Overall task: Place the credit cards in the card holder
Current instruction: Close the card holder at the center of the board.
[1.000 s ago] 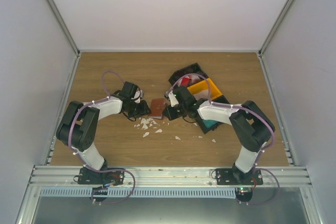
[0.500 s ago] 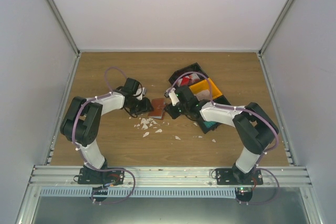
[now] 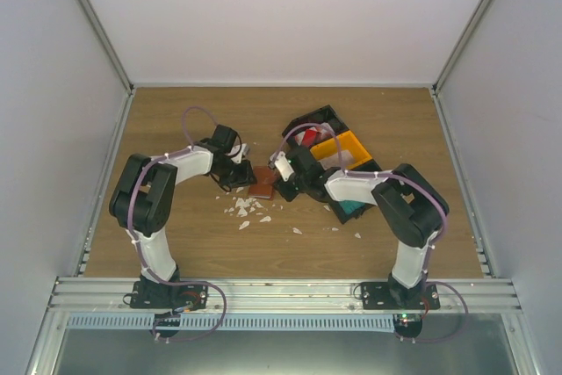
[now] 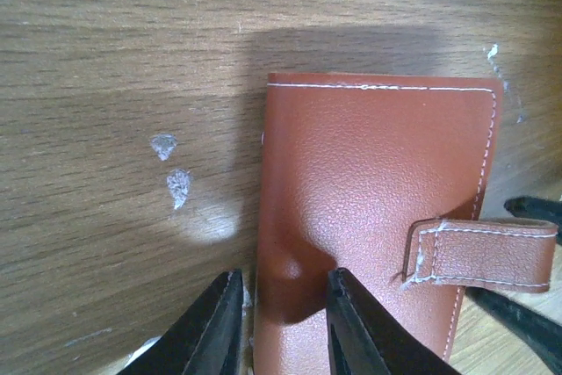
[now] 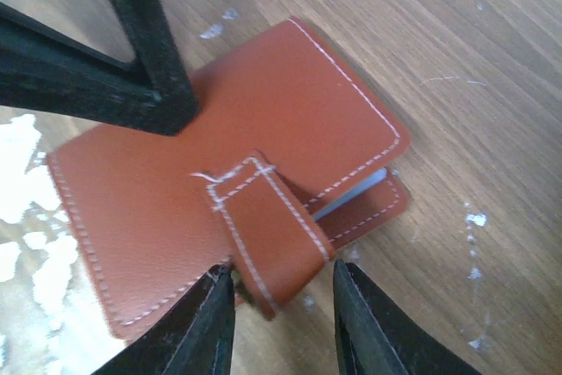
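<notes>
The card holder [image 3: 262, 185], a closed reddish-brown leather wallet, lies flat on the wooden table between my two grippers. My left gripper [image 4: 283, 322] is narrowly open. It straddles the card holder's [image 4: 378, 208] left edge, one finger on the leather and one beside it. My right gripper [image 5: 281, 322] is open around the free end of the snap tab [image 5: 268, 230], its left finger touching the tab. A pale blue-grey inner edge [image 5: 351, 198] shows under the cover. A red card [image 3: 309, 136] lies in the black bin, and something teal [image 3: 353, 208] shows by the right forearm.
A black bin [image 3: 320, 118] and an orange bin [image 3: 344, 147] stand behind the right arm. Several small white scraps [image 3: 246, 208] lie on the table just in front of the card holder. The left gripper's finger [image 5: 154, 85] shows in the right wrist view.
The left gripper is still at the card holder's edge. The right gripper is still at the tab side. Both elbows have swung inward. The card holder has barely moved.
</notes>
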`<state>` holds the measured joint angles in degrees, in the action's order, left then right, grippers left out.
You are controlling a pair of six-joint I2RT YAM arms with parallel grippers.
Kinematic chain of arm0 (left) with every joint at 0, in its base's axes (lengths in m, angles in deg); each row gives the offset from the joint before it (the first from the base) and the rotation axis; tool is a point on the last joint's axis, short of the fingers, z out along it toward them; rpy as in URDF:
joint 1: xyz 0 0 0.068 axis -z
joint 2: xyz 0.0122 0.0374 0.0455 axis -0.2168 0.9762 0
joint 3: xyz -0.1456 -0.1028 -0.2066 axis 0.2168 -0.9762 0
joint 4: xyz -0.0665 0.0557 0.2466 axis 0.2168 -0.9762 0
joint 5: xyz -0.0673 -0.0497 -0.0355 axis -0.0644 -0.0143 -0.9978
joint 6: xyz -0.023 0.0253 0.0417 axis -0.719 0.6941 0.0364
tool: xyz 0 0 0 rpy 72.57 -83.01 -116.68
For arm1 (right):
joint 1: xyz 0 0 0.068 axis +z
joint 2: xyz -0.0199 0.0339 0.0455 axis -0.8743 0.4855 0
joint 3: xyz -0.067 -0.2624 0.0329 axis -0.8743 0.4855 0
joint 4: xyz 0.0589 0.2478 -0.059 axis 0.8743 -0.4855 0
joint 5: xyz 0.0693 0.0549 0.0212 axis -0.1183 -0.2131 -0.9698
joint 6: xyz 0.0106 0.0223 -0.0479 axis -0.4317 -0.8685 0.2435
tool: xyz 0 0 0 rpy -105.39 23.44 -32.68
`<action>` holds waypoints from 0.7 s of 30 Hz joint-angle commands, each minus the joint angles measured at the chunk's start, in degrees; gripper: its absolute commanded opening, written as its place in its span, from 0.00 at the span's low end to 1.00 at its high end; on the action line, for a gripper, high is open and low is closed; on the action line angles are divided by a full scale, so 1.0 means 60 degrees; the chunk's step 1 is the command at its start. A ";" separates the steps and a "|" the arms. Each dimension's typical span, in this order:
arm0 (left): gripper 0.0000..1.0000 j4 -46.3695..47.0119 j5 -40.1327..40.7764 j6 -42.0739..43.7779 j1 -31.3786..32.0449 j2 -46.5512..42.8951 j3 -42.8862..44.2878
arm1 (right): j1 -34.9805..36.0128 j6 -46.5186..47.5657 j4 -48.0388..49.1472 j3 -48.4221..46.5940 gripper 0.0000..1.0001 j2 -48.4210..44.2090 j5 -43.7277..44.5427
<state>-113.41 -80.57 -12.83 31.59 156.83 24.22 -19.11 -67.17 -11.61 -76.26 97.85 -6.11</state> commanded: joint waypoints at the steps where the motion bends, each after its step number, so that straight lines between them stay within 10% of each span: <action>1: 0.30 -0.1063 0.1668 0.0322 0.0152 0.0767 -0.0181 | 0.0174 0.0335 0.0274 -0.0371 0.30 0.0369 0.1227; 21: 0.22 -0.1416 0.3004 0.0436 0.0571 0.1277 -0.0332 | 0.0683 0.0140 0.0104 -0.0610 0.25 0.0365 0.6510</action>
<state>-116.27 -73.42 -11.52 34.67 157.99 26.47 -15.05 -65.77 -11.59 -78.75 100.58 26.72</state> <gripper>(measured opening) 0.227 0.247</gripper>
